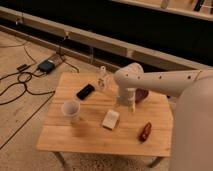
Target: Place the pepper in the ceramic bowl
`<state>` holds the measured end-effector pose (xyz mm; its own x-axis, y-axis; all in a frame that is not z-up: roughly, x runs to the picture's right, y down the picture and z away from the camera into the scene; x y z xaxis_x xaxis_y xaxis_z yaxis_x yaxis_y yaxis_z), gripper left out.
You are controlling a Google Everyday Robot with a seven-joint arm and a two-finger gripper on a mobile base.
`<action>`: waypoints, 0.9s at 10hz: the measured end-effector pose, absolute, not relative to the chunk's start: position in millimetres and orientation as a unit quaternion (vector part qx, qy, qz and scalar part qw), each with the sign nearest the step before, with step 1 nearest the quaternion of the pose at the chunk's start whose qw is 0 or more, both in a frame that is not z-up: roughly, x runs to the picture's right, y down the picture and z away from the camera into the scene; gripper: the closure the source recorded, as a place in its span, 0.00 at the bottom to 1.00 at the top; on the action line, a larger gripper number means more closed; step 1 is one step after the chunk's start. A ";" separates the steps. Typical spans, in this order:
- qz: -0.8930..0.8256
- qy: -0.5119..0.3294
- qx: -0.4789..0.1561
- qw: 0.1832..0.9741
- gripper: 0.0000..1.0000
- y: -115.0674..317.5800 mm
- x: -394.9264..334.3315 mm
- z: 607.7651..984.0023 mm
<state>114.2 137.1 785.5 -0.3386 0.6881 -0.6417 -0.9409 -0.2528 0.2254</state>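
Observation:
The pepper point(145, 131), small, glossy and dark red-brown, lies on the wooden table point(85, 135) near its front right corner. The ceramic bowl point(142, 95), dark maroon, stands at the back right, partly hidden behind my arm. My gripper point(127, 104) hangs pointing down over the table just left of the bowl. It is open with nothing in it, and stands well behind and left of the pepper. My white arm comes in from the right.
A white cup point(70, 109) stands at the left. A flat black device point(85, 91) lies behind the cup. A small clear bottle point(103, 79) stands at the back and a white block point(111, 119) lies mid-table. Cables and a box point(46, 66) lie on the floor to the left.

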 end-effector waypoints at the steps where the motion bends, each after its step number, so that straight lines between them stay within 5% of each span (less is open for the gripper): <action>1: 0.768 0.301 -0.208 0.525 0.35 145.0 122.7 783.2; 9: 0.780 0.317 -0.187 0.507 0.35 194.6 172.7 776.0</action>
